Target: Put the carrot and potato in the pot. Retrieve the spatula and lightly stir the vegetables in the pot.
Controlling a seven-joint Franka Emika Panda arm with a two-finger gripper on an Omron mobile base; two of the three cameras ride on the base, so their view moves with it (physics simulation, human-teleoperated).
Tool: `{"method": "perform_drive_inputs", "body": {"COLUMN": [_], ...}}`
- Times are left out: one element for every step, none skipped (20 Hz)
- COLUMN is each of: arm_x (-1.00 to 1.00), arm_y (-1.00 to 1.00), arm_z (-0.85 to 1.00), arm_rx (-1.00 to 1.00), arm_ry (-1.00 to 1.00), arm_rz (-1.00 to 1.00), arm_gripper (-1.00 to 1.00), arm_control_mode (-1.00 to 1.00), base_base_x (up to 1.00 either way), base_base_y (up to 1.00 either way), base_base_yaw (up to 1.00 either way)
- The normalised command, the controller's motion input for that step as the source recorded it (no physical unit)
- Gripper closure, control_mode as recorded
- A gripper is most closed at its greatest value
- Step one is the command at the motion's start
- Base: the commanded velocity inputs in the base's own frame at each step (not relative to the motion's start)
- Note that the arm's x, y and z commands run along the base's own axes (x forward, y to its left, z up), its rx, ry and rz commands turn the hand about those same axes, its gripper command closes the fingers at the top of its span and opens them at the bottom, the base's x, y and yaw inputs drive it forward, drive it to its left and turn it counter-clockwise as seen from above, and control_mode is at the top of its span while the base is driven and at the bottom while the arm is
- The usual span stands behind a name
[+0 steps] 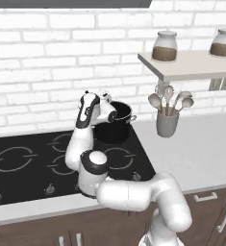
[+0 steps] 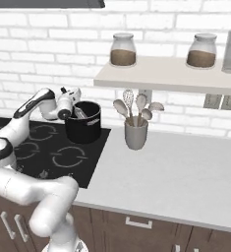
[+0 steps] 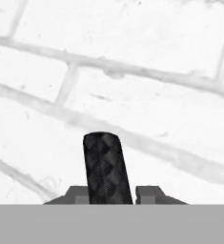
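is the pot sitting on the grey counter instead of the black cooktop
No, the pot stands on the black cooktop, near its back right corner, left of the utensil cup.

Black pot on the stove; spatula's black handle apparently upright.

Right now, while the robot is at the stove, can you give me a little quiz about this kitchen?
1. True or false: the pot stands on the shelf.
2. In the hand view, what pokes up between the jaws? A) a carrot B) a black spatula handle C) a round spoon
3. Fill in: the grey cup of spoons stands on the white ____.

Key:
1. False, it stands on the black stove.
2. B.
3. counter.
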Motion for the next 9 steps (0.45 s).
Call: {"method": "perform_drive_inputs", "body": {"arm_x": [0.00,0.00,0.00,0.00,0.00,0.00,0.00,0.00,0.00], "arm_y": [-0.29,-0.29,-0.34,-0.41,-0.47,-0.56,-0.59,-0.66,-0.69], "arm_z": [-0.02,0.00,0.05,0.14,0.14,0.09,0.00,0.00,0.00], "arm_rx": [0.00,0.00,0.00,0.04,0.07,0.09,0.10,0.12,0.13], "arm_ry": [0.00,0.00,0.00,0.00,0.04,0.10,0.13,0.15,0.13], "arm_rz": [0.10,0.07,0.04,0.01,0.00,0.00,0.00,0.00,0.00], "arm_gripper": [1.00,1.00,1.00,1.00,1.00,1.00,1.00,1.00,1.00], "arm_control_mode": [-1.00,-1.00,-1.00,-1.00,-1.00,-1.00,-1.00,-1.00,-1.00], "base_base_x": [0.00,0.00,0.00,0.00,0.00,0.00,0.00,0.00,0.00], "base_base_y": [0.00,0.00,0.00,0.00,0.00,0.00,0.00,0.00,0.00], "base_base_yaw": [0.00,0.00,0.00,0.00,0.00,0.00,0.00,0.00,0.00]}}
